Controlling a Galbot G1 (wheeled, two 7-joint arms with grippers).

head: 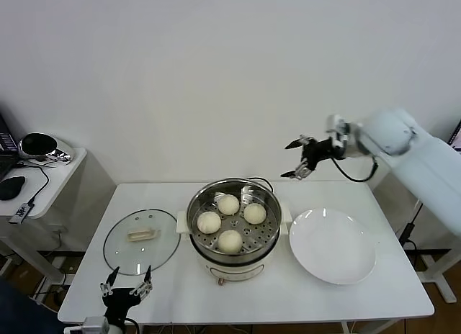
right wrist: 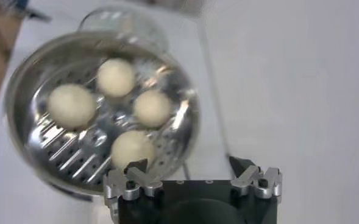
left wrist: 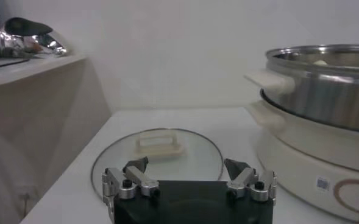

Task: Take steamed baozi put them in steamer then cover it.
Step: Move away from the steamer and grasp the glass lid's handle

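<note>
Several cream-white steamed baozi [head: 228, 204] [right wrist: 116, 77] lie on the perforated tray inside the shiny steamer [head: 198, 204] [right wrist: 36, 143] [left wrist: 325, 91] at the table's middle. The steamer has no lid on it. The clear glass lid [head: 141, 241] [left wrist: 161, 159] with its cream handle lies flat on the table left of the steamer. My right gripper [head: 302, 159] [right wrist: 191, 170] hangs open and empty in the air, above and behind the steamer's right side. My left gripper [head: 127, 283] [left wrist: 188, 170] is open and empty at the table's front left edge, just in front of the lid.
An empty white plate [head: 333, 245] lies right of the steamer. A side table [head: 50, 172] with a shiny helmet-like object [head: 39, 145] [left wrist: 30, 30] and cables stands to the left. A wall runs behind the table.
</note>
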